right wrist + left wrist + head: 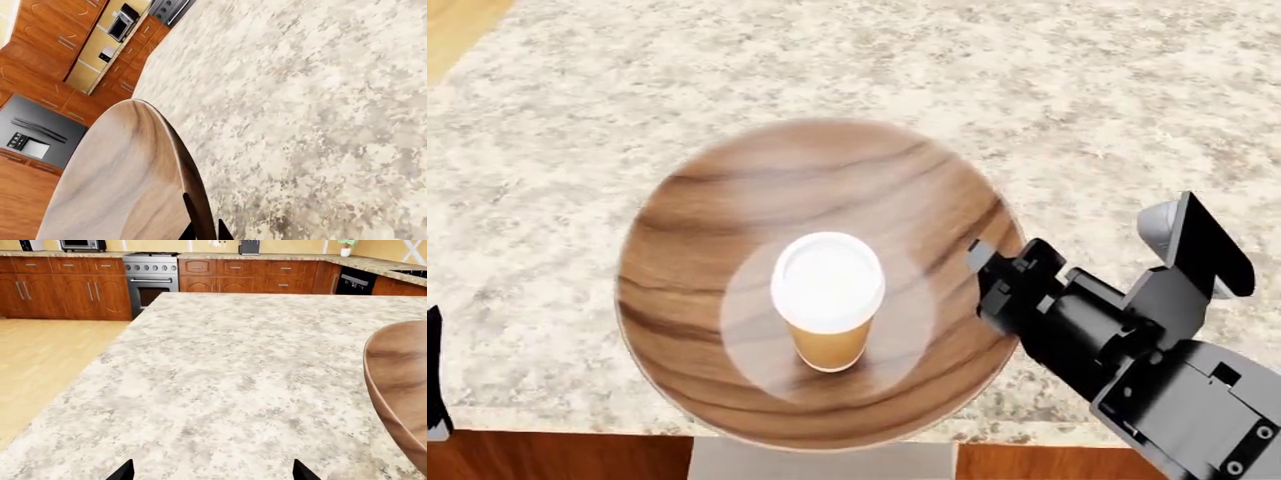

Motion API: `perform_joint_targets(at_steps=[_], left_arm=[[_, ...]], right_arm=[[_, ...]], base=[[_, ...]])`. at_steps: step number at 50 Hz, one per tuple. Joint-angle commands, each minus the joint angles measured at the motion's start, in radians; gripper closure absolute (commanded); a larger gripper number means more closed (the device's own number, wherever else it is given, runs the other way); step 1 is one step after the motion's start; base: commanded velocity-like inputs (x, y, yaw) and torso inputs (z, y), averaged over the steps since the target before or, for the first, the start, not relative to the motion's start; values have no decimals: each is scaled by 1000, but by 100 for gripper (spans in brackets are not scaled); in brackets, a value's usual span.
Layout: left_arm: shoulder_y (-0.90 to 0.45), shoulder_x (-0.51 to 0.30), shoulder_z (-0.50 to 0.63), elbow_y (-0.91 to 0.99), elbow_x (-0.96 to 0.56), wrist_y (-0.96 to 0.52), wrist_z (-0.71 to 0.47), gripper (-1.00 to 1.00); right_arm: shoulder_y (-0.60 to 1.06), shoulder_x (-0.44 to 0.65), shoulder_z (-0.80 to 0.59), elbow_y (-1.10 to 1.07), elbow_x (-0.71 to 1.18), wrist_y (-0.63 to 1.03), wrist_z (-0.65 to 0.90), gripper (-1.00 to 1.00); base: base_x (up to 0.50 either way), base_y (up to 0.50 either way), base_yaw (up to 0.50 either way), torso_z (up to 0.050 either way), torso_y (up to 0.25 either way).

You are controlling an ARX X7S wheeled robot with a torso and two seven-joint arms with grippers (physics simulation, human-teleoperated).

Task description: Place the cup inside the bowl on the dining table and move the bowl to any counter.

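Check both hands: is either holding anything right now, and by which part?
The right hand grips the bowl by its rim, one finger on each side of the wall. The left hand is open over the dining table, holding nothing.

A steel oven is set among reddish-brown wooden cabinets; a microwave and a potted plant are seen above.

no legible text, labels, brands or numbers on anything visible
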Motion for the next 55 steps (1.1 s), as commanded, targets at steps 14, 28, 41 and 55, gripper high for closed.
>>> perform_joint_targets(at_steps=[14, 28, 41, 55], left_arm=[[-4, -4, 1, 1, -8, 1, -7, -100], [7, -13, -9, 0, -12, 9, 1, -100], [11, -4, 1, -1, -1, 15, -2, -100], [32, -9, -8, -1, 4, 27, 10, -100]], right_arm=[[-12, 1, 15, -25, 27, -18, -1, 100], [-12, -1, 10, -23, 32, -17, 4, 100], [-14, -5, 4, -21, 31, -22, 2, 100], [-25, -3, 3, -29, 35, -25, 4, 100]], base=[[10, 500, 0, 0, 1], [12, 500, 0, 0, 0], [11, 500, 0, 1, 1], [11, 500, 0, 0, 0]])
